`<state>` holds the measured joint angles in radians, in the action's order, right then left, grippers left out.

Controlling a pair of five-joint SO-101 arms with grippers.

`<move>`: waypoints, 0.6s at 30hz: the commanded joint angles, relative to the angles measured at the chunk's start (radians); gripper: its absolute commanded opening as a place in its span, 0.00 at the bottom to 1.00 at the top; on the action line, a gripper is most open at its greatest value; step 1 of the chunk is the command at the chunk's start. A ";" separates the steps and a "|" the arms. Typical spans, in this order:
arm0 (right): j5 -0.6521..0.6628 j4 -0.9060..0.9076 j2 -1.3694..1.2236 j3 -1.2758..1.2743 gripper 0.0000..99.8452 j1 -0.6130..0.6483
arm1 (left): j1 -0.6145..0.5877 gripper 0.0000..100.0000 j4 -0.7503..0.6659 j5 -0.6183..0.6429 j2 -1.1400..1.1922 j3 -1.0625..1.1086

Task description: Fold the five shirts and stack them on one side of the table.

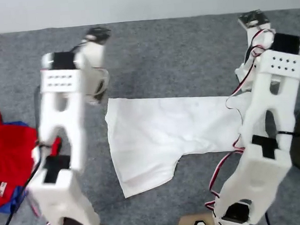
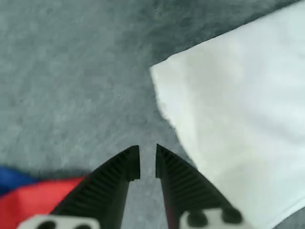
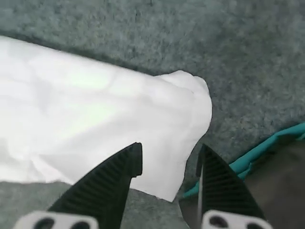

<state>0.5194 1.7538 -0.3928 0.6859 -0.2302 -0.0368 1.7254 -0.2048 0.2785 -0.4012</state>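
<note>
High view: a white shirt (image 1: 162, 137) lies half-folded between the arms, and a red shirt (image 1: 8, 153) sits bunched at the left edge. The left gripper (image 2: 147, 164) is a slit apart beside the white shirt. The right gripper (image 3: 169, 164) gapes over its corner, empty. Most folding remains, I'd say.

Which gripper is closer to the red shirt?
Left. The left gripper sits between the red shirt and the white shirt; the right gripper is over the white shirt's other end.

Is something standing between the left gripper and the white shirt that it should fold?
Nothing visible does. Just the grey table lies between the left gripper and the nearest corner of the white shirt.
</note>
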 commanded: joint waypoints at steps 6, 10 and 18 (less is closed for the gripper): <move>0.276 0.041 0.418 -0.427 0.20 0.137 | -0.330 0.07 0.021 0.103 -0.336 0.216; 0.359 0.041 0.584 -0.666 0.20 0.252 | -0.471 0.07 0.011 0.103 -0.393 0.295; 0.407 -0.065 0.845 -1.094 0.20 0.535 | -0.689 0.07 -0.049 0.103 -0.397 0.363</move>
<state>0.9152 1.7277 0.3406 -0.3099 0.2087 -0.6705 1.7100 -0.1097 -0.0698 -0.0468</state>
